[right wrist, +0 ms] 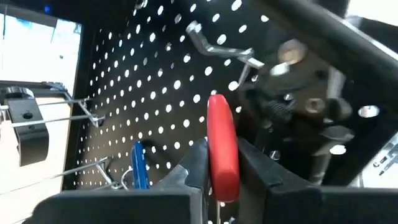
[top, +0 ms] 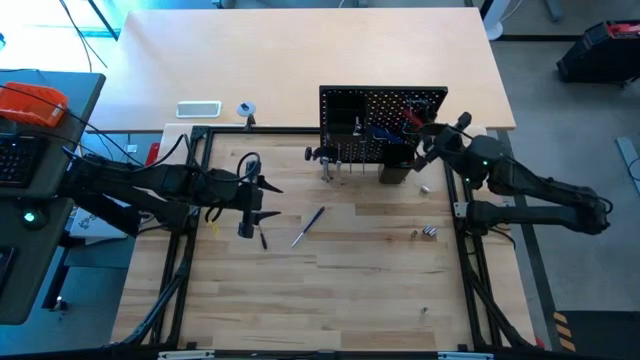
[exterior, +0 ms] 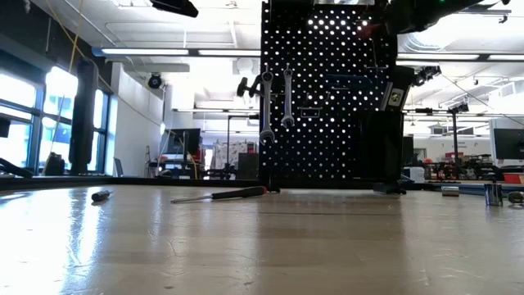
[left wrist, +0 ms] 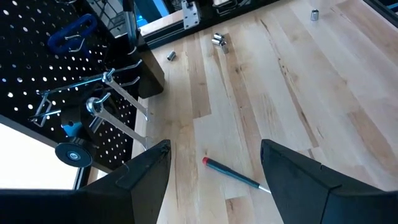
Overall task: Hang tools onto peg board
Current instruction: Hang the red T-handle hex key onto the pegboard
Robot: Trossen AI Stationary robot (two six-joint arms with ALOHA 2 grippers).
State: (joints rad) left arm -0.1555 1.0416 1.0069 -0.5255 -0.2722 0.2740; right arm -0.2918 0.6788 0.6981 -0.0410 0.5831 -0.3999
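Note:
The black peg board [top: 383, 125] stands upright at the far middle of the table. Two silver wrenches [exterior: 277, 102] and a blue-handled hex key [right wrist: 138, 165] hang from its wire hooks. My right gripper [top: 422, 128] is up at the board's right part, shut on a red-handled screwdriver [right wrist: 222, 155]. My left gripper [top: 272, 200] hovers open over the table's left half, touching nothing. A slim tool with a red end [top: 308, 227] lies flat on the wood, in front of the left gripper [left wrist: 214, 177]. My right gripper pinches the screwdriver's red handle [right wrist: 222, 177] between its two fingers, with the handle's rounded end [right wrist: 217, 109] sticking out past them. The fingers come in about level from the table's right side. The tool is lifted clear of the table, close to the board's holed face.
Small metal bits [top: 429, 231] lie on the right half, a short black piece [top: 263, 240] near the left gripper. A small black bin [top: 395, 170] sits at the board's foot. A black frame rail [top: 190, 190] borders the table. The near half is bare wood.

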